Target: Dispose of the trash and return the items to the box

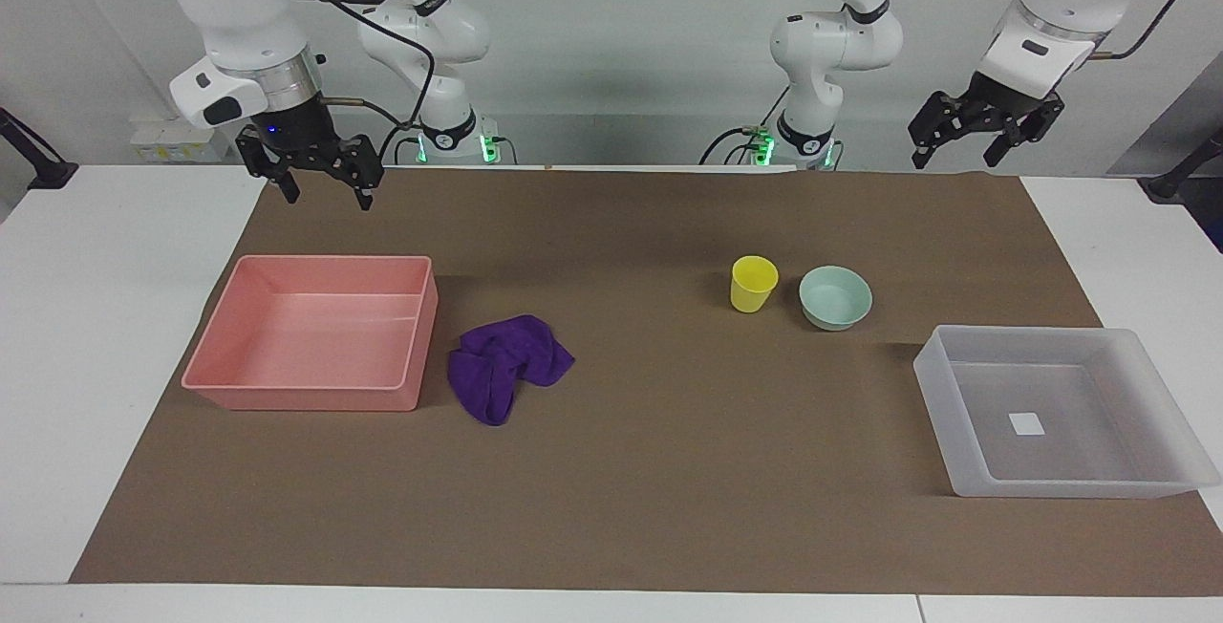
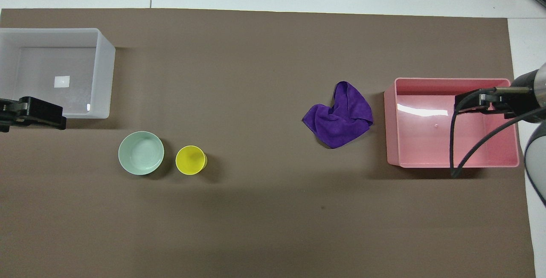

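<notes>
The purple rag [image 1: 506, 365] [image 2: 340, 114] lies crumpled on the brown mat, right beside the pink bin [image 1: 239, 336] [image 2: 390, 120]. The yellow cup [image 1: 753, 283] [image 2: 190, 160] stands upright next to the mint-green bowl [image 1: 835, 296] [image 2: 140, 152]. Both are nearer to the robots than the translucent tray [image 1: 941, 394] [image 2: 104, 73], which holds only its white sticker and sits at the left arm's end. My right gripper [image 1: 325, 191] [image 2: 482, 101] hangs open and empty, raised over the mat by the pink bin. My left gripper [image 1: 958, 160] [image 2: 32, 113] hangs open and empty, raised over the mat's edge by the tray.
The pink bin holds nothing. The brown mat [image 1: 669, 470] covers most of the white table. A black cable [image 2: 469, 141] from the right arm hangs over the bin in the overhead view.
</notes>
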You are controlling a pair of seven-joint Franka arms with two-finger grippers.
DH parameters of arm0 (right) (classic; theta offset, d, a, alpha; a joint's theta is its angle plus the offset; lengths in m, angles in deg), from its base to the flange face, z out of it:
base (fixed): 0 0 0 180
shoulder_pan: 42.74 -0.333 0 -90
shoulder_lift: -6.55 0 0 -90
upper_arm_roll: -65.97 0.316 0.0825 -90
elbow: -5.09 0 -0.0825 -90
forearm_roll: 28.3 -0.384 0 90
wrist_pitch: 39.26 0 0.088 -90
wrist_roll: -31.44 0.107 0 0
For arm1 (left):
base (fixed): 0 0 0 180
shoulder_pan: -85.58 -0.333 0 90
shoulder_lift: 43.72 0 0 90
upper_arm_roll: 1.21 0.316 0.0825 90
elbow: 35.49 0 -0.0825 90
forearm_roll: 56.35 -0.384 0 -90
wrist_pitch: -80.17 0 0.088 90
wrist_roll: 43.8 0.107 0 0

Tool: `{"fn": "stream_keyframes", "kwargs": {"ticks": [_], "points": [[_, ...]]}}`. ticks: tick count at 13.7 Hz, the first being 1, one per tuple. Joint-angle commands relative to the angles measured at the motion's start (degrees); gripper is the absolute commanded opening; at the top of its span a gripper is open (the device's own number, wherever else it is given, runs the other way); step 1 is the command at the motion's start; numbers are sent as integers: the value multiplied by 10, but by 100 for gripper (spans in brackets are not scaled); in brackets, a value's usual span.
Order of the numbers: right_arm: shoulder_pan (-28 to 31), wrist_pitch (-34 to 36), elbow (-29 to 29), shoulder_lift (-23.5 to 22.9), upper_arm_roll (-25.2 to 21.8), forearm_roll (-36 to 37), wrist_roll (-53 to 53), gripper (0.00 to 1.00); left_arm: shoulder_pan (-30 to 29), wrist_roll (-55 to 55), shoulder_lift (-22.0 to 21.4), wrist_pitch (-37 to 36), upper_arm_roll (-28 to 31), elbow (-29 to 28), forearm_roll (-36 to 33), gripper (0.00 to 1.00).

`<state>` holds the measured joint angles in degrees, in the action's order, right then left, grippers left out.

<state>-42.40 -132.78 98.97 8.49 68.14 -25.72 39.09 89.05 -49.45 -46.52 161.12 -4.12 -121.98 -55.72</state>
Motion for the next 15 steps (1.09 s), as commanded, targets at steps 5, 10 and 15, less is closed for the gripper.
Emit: {"fn": "stream_keyframes", "kwargs": {"ticks": [5, 10, 15], "points": [[6, 3, 1, 5, 0, -13, -17, 100, -1, 5, 6, -13, -2, 11, -9, 100], [6, 3, 1, 5, 0, -13, -17, 100, -2, 5, 7, -16, -2, 8, -8, 100], [6, 4, 1, 5, 0, -13, -17, 100, -1, 5, 8, -17, -2, 0, -8, 100]]}}
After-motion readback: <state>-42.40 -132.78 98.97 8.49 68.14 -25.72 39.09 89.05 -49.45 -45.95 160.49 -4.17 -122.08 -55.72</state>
